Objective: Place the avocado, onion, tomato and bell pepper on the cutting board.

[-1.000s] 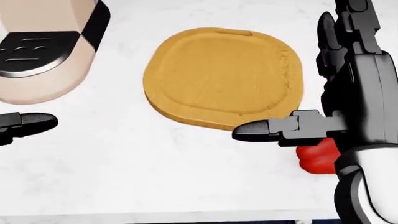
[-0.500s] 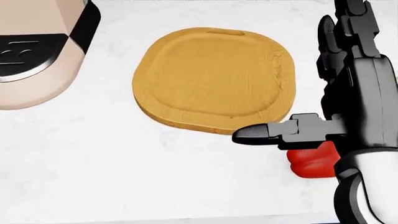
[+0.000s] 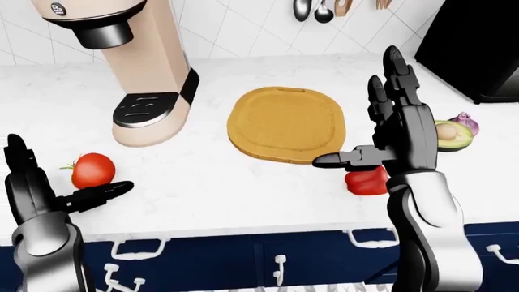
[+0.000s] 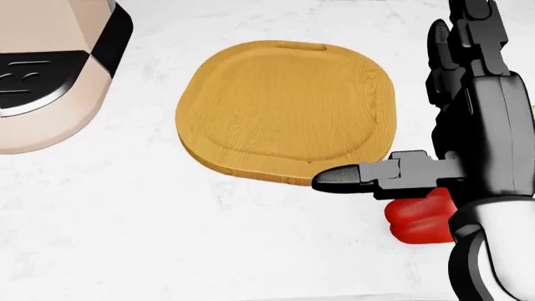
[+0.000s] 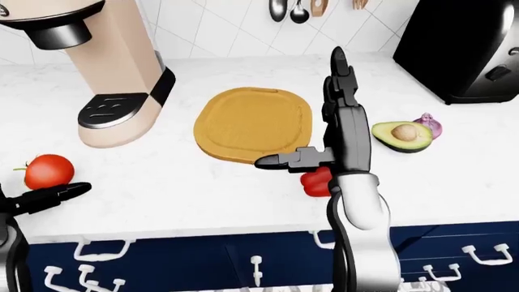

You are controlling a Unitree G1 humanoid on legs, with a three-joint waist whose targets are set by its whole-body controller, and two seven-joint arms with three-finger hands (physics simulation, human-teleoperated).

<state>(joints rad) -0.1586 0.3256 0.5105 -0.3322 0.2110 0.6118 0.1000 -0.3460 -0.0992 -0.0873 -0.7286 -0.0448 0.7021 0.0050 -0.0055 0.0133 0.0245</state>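
Left robot hand (image 3: 44,194) sits at the lower left of the left-eye view, fingers spread apart and holding nothing, thumb pointing right. Just above it, the tomato (image 3: 92,170) rests on the white surface (image 3: 202,182), apart from the fingers. Right of the tomato stands a beige coffee machine (image 3: 142,67) with a dark drip tray. At centre lies the rounded wooden cutting board (image 4: 284,106), bare, nothing on it. Right robot hand (image 3: 385,131) is raised upright just right of the board, fingers extended upward and apart, thumb pointing left over the board's lower right edge; it grips nothing. Red bell pepper (image 4: 419,218) lies on the surface below that thumb, partly hidden behind the wrist, just off the board's lower right corner. Further right in the right-eye view, the halved avocado (image 5: 401,135) lies cut face up with pit showing, and the purple onion (image 5: 430,125) sits touching or just beside its right end; cannot tell which. Black appliance (image 5: 458,48) occupies the top right corner. Utensils (image 5: 296,9) hang on the tiled wall at top.
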